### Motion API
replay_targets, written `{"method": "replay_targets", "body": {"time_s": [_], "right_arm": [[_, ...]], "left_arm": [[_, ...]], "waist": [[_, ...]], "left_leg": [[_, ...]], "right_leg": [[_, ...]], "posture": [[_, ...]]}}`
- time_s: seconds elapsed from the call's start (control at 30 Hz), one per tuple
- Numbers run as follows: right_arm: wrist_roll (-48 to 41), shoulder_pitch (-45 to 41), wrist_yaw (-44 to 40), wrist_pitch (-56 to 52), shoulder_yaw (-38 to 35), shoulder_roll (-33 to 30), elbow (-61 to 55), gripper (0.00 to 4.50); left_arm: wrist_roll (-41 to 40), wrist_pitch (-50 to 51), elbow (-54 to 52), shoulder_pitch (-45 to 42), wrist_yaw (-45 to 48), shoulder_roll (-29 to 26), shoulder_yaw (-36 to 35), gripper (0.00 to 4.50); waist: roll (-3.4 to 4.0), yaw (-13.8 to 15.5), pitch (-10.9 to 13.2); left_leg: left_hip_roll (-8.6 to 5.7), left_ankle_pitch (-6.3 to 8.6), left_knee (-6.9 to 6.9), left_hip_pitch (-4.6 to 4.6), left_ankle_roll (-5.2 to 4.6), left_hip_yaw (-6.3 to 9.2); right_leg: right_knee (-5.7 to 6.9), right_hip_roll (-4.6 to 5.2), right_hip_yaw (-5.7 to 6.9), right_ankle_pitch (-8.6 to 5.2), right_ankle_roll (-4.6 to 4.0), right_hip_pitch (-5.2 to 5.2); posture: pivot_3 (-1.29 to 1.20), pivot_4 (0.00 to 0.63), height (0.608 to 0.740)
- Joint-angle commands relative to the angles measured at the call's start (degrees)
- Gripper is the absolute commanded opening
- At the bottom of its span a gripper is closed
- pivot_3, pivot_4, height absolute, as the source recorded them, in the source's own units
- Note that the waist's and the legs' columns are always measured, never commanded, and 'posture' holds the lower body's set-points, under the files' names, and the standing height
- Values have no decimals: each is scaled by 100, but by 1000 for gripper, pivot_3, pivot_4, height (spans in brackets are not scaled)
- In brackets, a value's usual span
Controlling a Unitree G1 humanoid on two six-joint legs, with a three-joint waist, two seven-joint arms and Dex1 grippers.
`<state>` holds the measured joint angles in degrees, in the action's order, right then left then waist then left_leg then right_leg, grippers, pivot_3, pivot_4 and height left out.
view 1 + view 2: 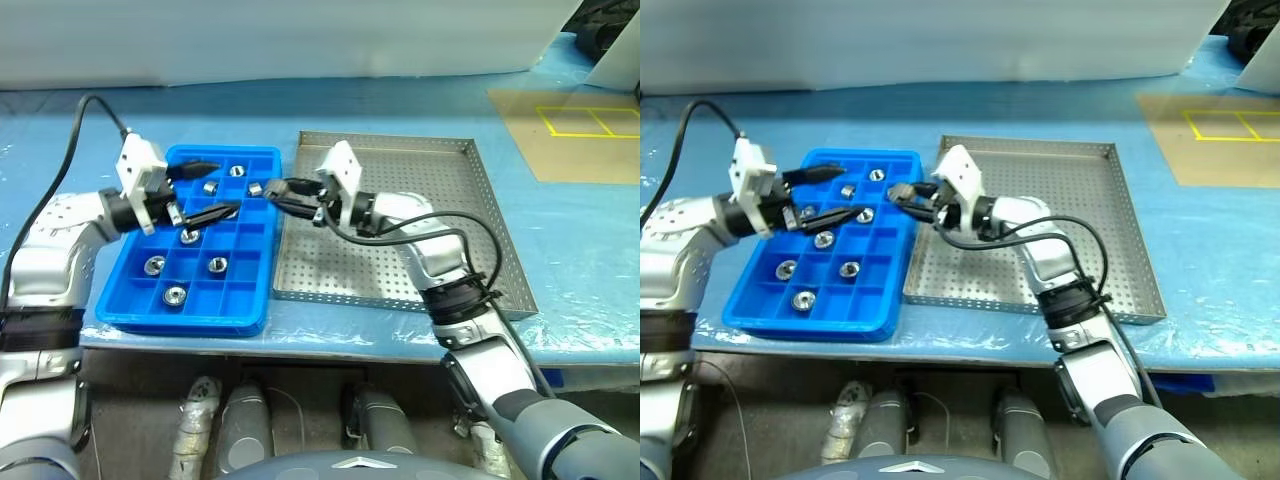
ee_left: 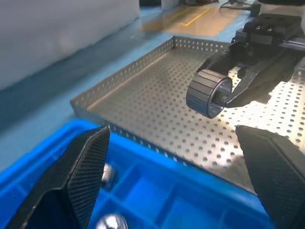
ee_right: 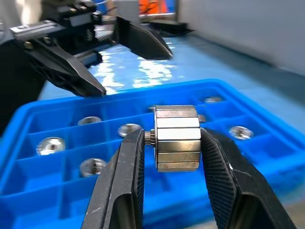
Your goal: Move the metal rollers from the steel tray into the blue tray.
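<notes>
None placed: we count at least eight small shiny metal rollers (image 1: 175,295) in the bright blue gridded plastic tray (image 1: 250,300).
In hand: our right gripper (image 3: 170,143) pinches one roller (image 3: 177,137) at the blue tray's right edge.
Left gripper (image 1: 200,190): spread wide, empty, above the blue tray.
Left to do: the large perforated steel tray (image 1: 440,290) looks bare; we judge this the first drop.

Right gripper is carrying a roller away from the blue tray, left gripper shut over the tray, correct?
Not quite. The left gripper is open, fingers wide apart, as the left wrist view shows. The rest holds: the right gripper is shut on a roller at the blue tray.
</notes>
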<state>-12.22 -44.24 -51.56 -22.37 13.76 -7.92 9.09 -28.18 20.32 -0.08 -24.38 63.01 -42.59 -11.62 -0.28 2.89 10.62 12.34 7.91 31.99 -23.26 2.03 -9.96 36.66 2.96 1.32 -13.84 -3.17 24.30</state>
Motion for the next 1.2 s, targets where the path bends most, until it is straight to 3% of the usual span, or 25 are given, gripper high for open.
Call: {"method": "replay_targets", "body": {"time_s": [0.03, 0.27, 0.4, 0.57, 0.87, 1.0, 1.2], "right_arm": [[-114, -254, -365, 225, 250, 233, 167, 1342], [-7, -596, -789, 757, 435, 604, 1025, 1342], [30, -565, -1395, 775, 691, 608, 1410, 1342], [93, -516, -1883, 778, 856, 643, 1895, 1342], [520, -1537, -532, 2212, 207, 1451, 3850, 1342], [517, -1527, -902, 2261, 147, 1416, 3849, 1342], [336, -1006, -2136, 1556, 420, 994, 2798, 1342]], "left_arm": [[-322, 267, -992, 563, -287, -244, -630, 4468], [-690, 718, -2233, 1982, -818, -387, -1749, 4468], [-941, 1001, -2972, 3141, -1097, -182, -2695, 4468], [-1114, 1025, -3148, 3802, -1188, -82, -3125, 4468], [-1270, 1005, -2741, 3544, -1371, -340, -3289, 4468], [-1287, 997, -2495, 3310, -1355, -522, -3244, 4468], [-1283, 1002, -2320, 2948, -1284, -657, -2923, 4468]], "waist": [[-3, 66, 0], [-5, 334, 2], [-9, 459, 2], [-8, 720, 3], [-7, 811, 4], [-12, 811, 1], [-14, 785, 0]], "left_leg": [[1, 0, 0, -7, -1, 2], [14, 7, -11, -2, -10, 10], [22, 7, -19, 0, -10, 17], [25, 5, -44, 1, -7, 18], [25, 3, -53, 4, -2, 49], [23, 2, -53, 2, -1, 53], [22, 2, -51, -6, -2, 58]], "right_leg": [[-3, 1, 5, 0, 0, 2], [-3, 9, 11, -2, -1, 2], [-8, 13, 10, -3, 0, 1], [-21, 10, 16, -9, -5, 2], [-9, 10, 12, -10, -5, 13], [-14, 10, 11, -10, -5, 12], [-14, 7, 14, -11, -1, 13]], "posture": [[113, 150, 740], [321, 150, 740], [399, 150, 740], [427, 150, 740], [400, 150, 740], [380, 150, 740], [341, 150, 740]]}}
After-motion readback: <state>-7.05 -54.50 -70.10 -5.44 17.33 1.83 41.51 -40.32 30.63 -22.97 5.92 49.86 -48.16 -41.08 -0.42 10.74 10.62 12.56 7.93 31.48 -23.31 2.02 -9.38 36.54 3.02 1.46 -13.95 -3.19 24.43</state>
